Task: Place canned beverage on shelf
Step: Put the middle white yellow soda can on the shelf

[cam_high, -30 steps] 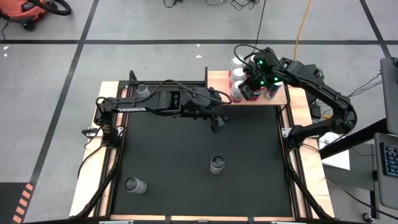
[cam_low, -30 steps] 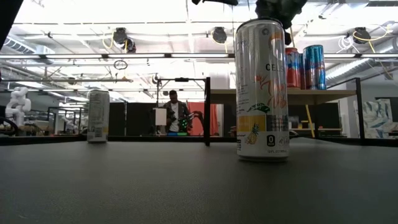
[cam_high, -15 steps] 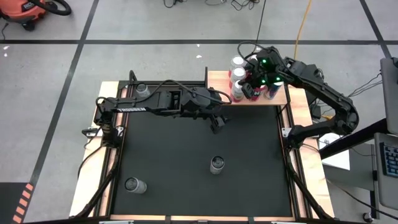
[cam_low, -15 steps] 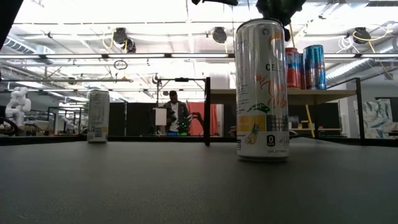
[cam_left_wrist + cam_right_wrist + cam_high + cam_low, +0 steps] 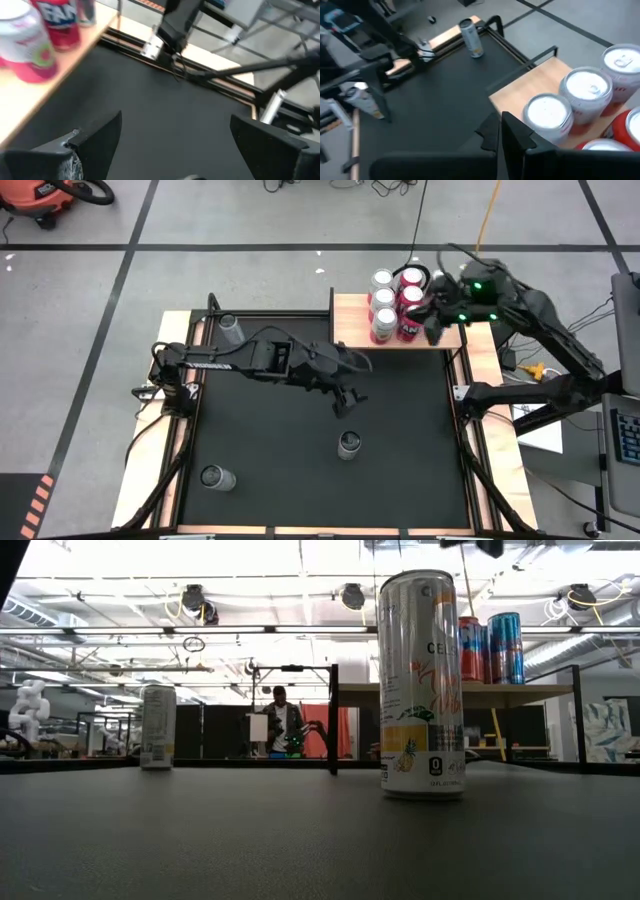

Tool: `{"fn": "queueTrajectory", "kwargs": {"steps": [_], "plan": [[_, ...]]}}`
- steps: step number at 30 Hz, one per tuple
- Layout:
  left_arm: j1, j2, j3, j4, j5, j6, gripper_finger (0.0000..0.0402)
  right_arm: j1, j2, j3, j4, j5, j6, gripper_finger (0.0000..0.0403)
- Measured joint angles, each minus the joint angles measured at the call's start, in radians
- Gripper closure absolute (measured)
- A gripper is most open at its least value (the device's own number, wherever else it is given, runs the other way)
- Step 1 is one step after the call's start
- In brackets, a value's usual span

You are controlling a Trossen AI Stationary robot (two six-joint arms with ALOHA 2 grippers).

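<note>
Several canned beverages [image 5: 383, 300] stand upright in a cluster on the shelf [image 5: 350, 315], a light-wood board at the table's far right corner. One more can [image 5: 349, 444] stands on the black table near its middle and looms large in the low view [image 5: 421, 685]. My left gripper [image 5: 345, 398] hangs open above the mat, just on the far side of that can, with nothing between its fingers [image 5: 95, 145]. My right gripper [image 5: 432, 325] is shut, raised at the right end of the shelf beside the cluster [image 5: 547, 117], touching nothing.
Two other cans stand on the table, one at the far left [image 5: 228, 328] and one at the near left [image 5: 215, 477]. A black post [image 5: 333, 720] rises at the shelf's left corner. A person [image 5: 277, 725] stands in the room beyond the table.
My right gripper, still shut, has drawn back from over the shelf's cans toward the table's right edge and risen, uncovering a red-topped can. My left gripper, still open, has swung toward the table's near edge, closer to the middle can. No can has moved.
</note>
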Motion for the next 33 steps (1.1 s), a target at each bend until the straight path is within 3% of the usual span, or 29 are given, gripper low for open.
{"fn": "queueTrajectory", "kwargs": {"steps": [11,23,29,33], "plan": [[-0.109,0.0,0.0,-0.018,0.001,-0.079,0.0027,0.147,-0.104,0.0,-0.17,0.003,0.086,0.0403],[-0.247,0.0,0.0,-0.132,-0.062,-0.153,0.0027,0.236,-0.123,-0.004,-0.188,0.003,0.033,0.0403],[-0.288,0.0,0.0,-0.17,-0.102,-0.131,0.0027,0.262,-0.124,-0.007,-0.204,-0.073,0.039,0.0403],[-0.287,0.012,0.0,-0.176,-0.046,-0.208,0.0027,0.287,-0.134,-0.007,-0.203,-0.081,0.056,0.0403]]}}
